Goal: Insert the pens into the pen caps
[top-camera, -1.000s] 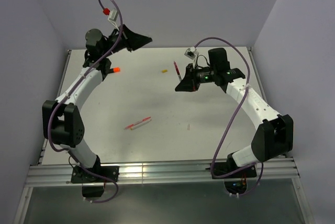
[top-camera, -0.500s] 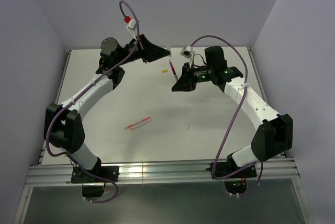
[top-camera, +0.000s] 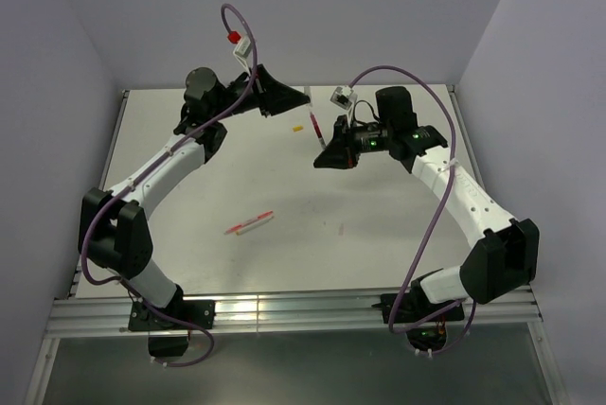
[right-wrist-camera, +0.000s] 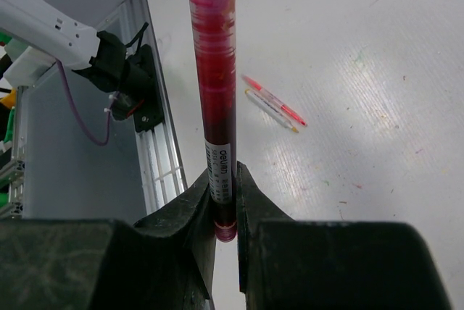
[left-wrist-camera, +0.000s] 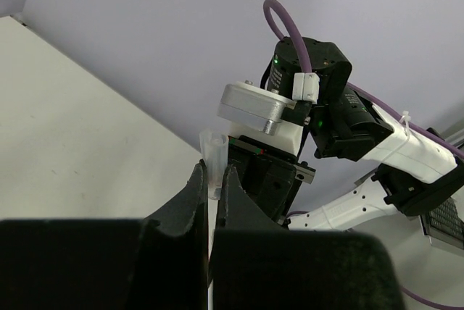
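The left pincer (left-wrist-camera: 211, 178) is pinching a white cap (left-wrist-camera: 212, 151). Seen from above, at its 5 o'clock, the right pincer (right-wrist-camera: 223, 198) is clamping a dark-red pen (right-wrist-camera: 215, 71).

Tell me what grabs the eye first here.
The right gripper clamps a dark-red pen, raised over the far middle of the table. Facing it close by, the left gripper pinches a small white cap. Two thin pens, one red and one white, lie side by side mid-table, nearer the arms.
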Motion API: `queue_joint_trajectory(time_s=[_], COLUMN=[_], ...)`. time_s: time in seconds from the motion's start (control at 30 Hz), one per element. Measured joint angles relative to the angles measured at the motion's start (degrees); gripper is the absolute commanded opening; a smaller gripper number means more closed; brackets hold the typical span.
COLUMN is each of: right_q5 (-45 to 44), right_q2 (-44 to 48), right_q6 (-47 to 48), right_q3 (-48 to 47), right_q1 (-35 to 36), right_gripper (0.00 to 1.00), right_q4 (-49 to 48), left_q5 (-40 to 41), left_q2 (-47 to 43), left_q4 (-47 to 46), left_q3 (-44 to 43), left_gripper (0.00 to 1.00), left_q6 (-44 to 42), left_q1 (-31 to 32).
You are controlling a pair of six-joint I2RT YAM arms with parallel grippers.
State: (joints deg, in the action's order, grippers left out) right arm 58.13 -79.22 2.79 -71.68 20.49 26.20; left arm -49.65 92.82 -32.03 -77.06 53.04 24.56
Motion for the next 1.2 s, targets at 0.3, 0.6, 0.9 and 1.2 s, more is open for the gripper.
queue_joint_trajectory(time_s=[0.3,0.6,0.9,1.2], right_q5=[-0.09,-0.72,-1.18,-1.2], right_q2=[0.0,-0.09,-0.15,-0.09], right_q6=[0.11,0.11,0.33,1.25], right_q3=[0.11,0.11,0.11,0.11], right_q1=[0.0,-0.02,-0.15,-0.28], right_gripper=[0.0,0.0,0.0,0.0], right_q4=[0.07,0.07,0.48,0.42], left_q5=[-0.28,-1.01,-0.63,0.24], left_q2=[-0.09,-0.85,-0.96,-0.96], left_q4=[-0.85,-2.67,-4.2,-4.61], left_q3=[0.17,3.08,3.89,2.99], left_gripper=[0.0,0.0,0.0,0.0], left_q6=[0.48,2.05,2.47,2.8], left_q1=[-0.57,0.11,0.52,0.74])
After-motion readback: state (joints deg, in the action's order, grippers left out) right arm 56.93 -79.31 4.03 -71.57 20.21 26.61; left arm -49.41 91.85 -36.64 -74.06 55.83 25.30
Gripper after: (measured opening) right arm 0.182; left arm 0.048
